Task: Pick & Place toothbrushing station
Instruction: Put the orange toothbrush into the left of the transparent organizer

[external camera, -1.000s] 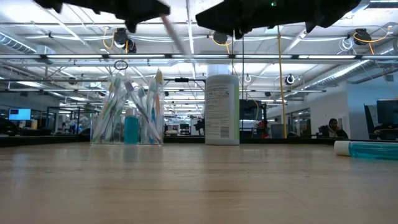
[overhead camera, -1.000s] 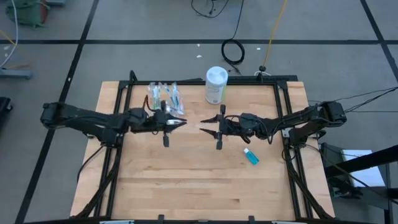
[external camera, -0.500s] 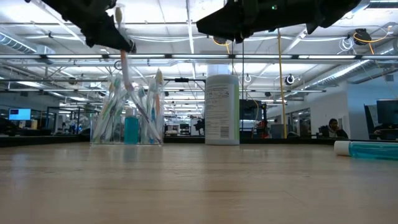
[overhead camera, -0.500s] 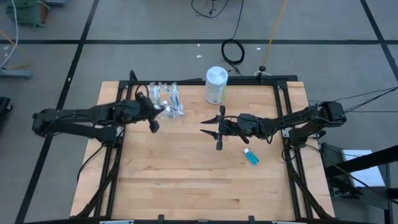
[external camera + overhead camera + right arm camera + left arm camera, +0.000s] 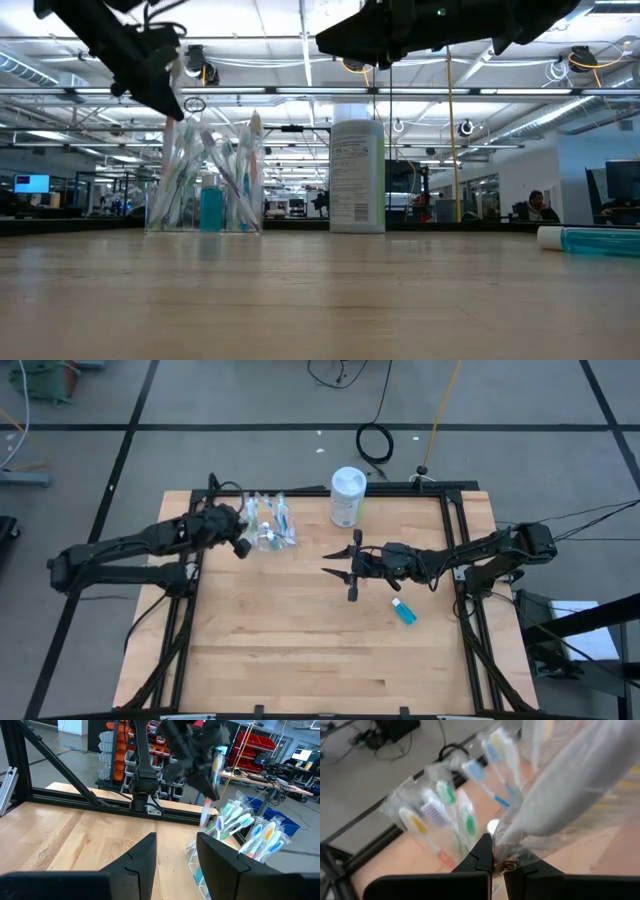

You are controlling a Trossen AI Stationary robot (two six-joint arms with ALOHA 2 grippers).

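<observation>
The bench [image 5: 300,650] is a pale wooden top set in a black frame. Three things rest directly on it. A white canister [image 5: 347,497] stands upright at the far edge. Beside the canister, along that same far edge and well apart from it, stands a clear cup [image 5: 266,522] crammed with wrapped toothbrushes [image 5: 445,810]. A small teal tube [image 5: 403,611] lies flat on the wood on the canister's other side and nearer the front, well apart from it.
</observation>
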